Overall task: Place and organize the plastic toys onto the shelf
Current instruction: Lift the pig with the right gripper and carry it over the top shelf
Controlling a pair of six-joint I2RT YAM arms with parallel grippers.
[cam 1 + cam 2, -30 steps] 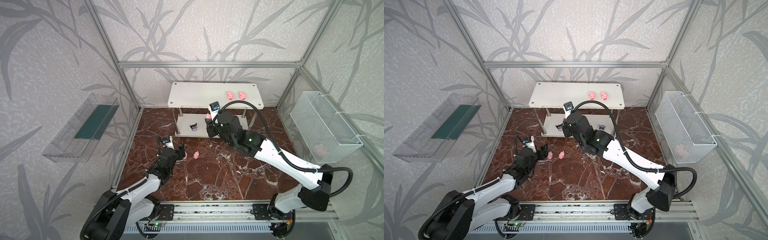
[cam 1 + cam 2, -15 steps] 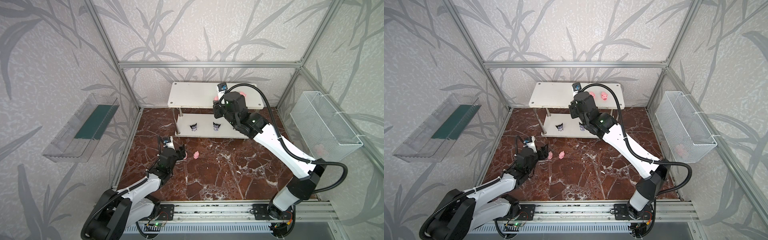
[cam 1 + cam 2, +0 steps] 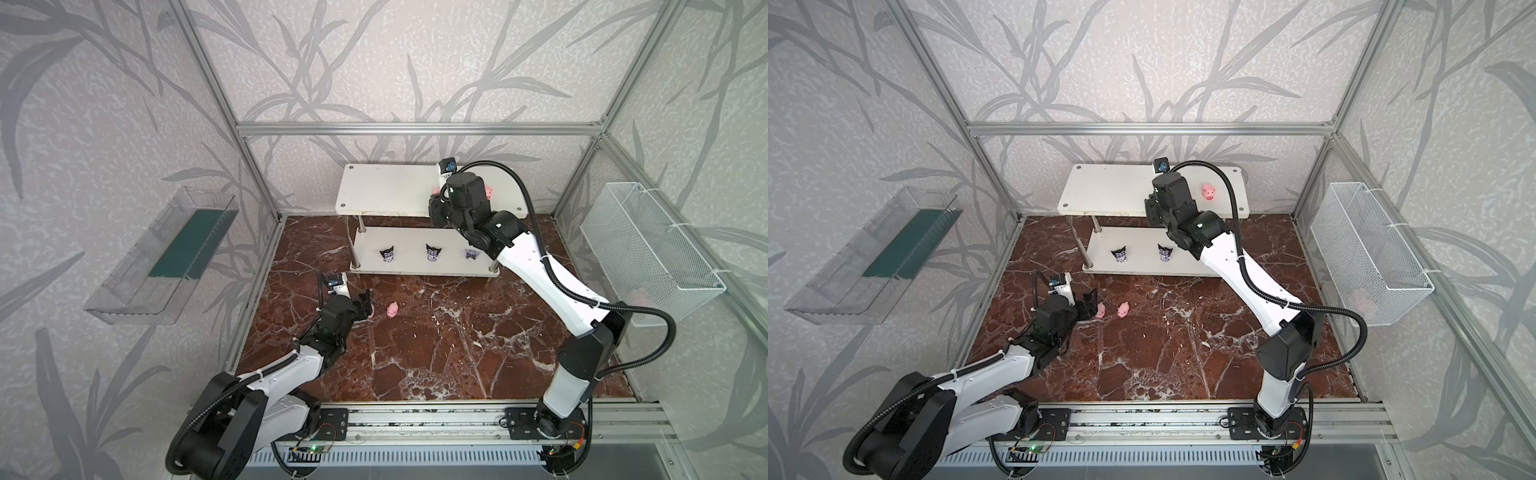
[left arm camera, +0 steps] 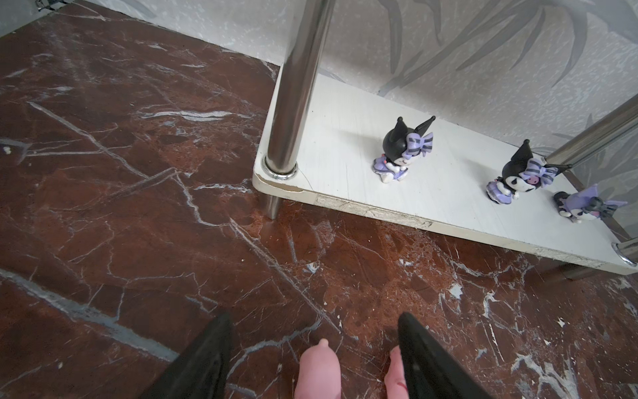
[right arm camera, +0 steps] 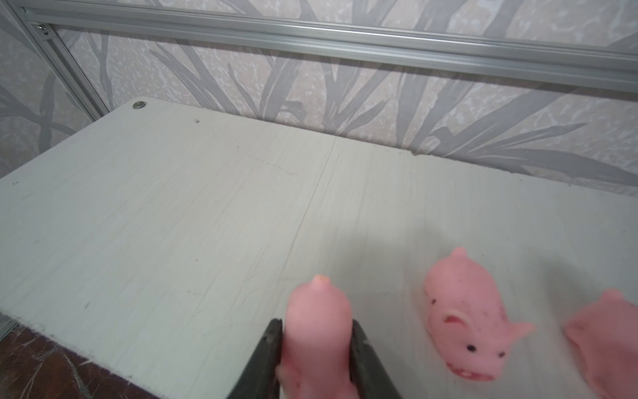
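The right jaws are squeezing shut on a small pink rubbery pig [image 5: 317, 331], with one dark finger [image 5: 267, 359] pressing on each side. They are hanging over the top board of the white two-level shelf with shiny metal posts [image 5: 172, 207]. I cannot tell if this pig is touching the board. Just beside these jaws a second pink pig [image 5: 462, 317] with black dot eyes is lying on the board. A third pink pig [image 5: 607, 342] is sitting past it, half cut off.

The left jaws are standing wide open, low over the brown marble worktop [image 4: 103, 172], and holding nothing. A fourth pink pig [image 4: 319, 369] is lying between them, touching neither side. A fifth pink pig [image 4: 393, 369] is peeking out from behind one black finger. Ahead of these jaws a shiny metal post [image 4: 297, 86] is standing at the corner of the shelf's lower board. Past it, three little black-and-purple horned figures [image 4: 404, 152] are sitting in a row.

A clear plastic wall tray [image 3: 162, 253] and a white wire basket [image 3: 648, 249] are hanging well away from both jaws.
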